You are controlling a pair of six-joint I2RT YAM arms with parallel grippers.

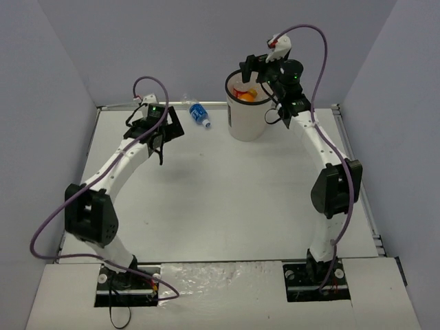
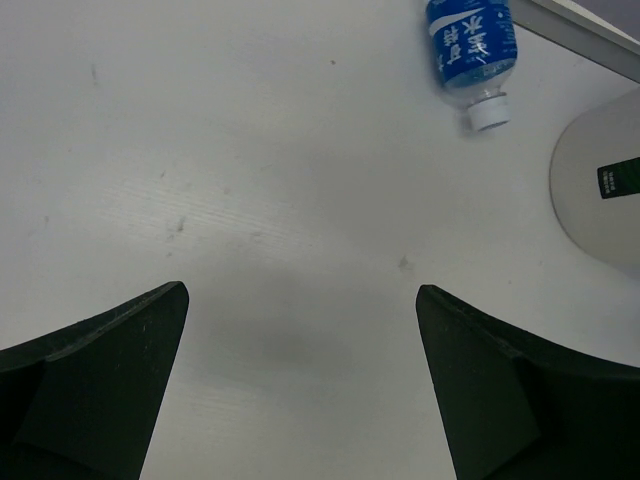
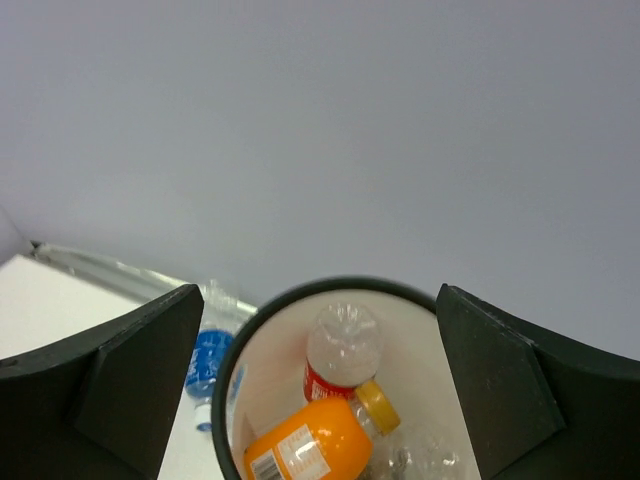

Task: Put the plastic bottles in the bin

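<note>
The white bin with a black rim stands at the back of the table. Inside it lie the orange bottle, the red-label bottle and a clear bottle. The blue-label bottle lies on the table left of the bin; it also shows in the left wrist view and the right wrist view. My right gripper is open and empty above the bin. My left gripper is open and empty above the table, left of the blue-label bottle.
The bin's side shows at the right of the left wrist view. Grey walls enclose the table on three sides. A metal rail runs along the back edge.
</note>
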